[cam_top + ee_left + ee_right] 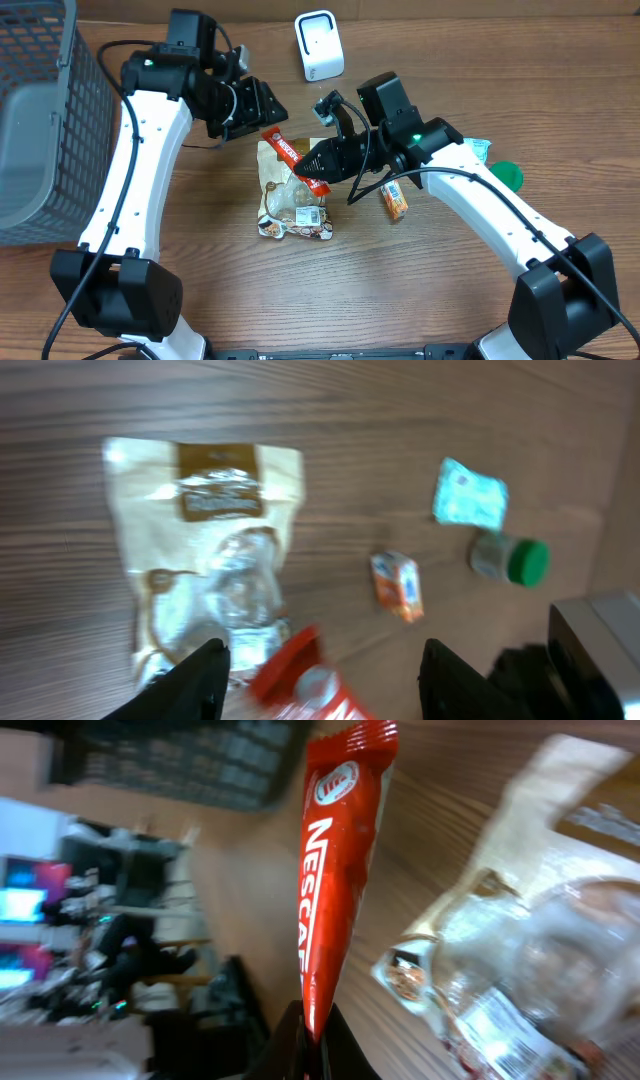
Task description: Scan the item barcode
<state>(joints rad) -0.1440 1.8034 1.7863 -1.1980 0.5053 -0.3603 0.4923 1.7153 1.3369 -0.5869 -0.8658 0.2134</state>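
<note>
The right gripper point(305, 1038) pinches the red Nescafé sachet point(330, 870) near its middle, aloft over the snack pouch point(288, 200); the left gripper point(325, 675) stands half-open at one end. Lifting looks done; showing its code to the white scanner point(318, 45) is left.

I'm looking down on a beige snack pouch point(288, 200) lying flat on the wooden table point(400, 290). Just right of the pouch I've got a small orange box point(398, 585). Further right, a teal packet point(468, 495) and a green-capped jar point(508, 558) close together. Well left of the pouch, a grey mesh basket point(40, 120).
</note>
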